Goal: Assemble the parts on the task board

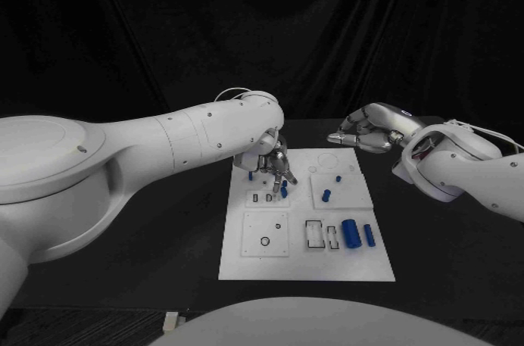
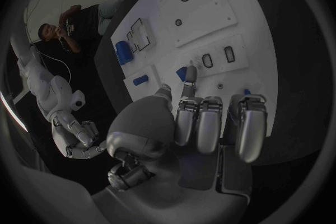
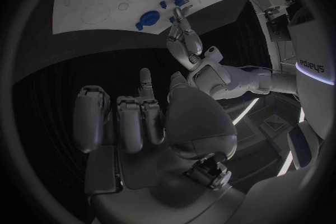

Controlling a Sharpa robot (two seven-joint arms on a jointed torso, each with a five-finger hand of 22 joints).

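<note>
The left hand [image 1: 276, 163] hovered over the task board's [image 1: 306, 266] far end, one fingertip touching a blue part [image 1: 284, 188], holding nothing. The right hand [image 1: 363, 134] hung off the board, fingers curled, empty.

Your left hand [image 1: 276, 165] reaches in on a long-stretched arm, fingers pointing down and close together; your right hand [image 1: 366, 133] hovers with fingers curled, holding nothing.
</note>
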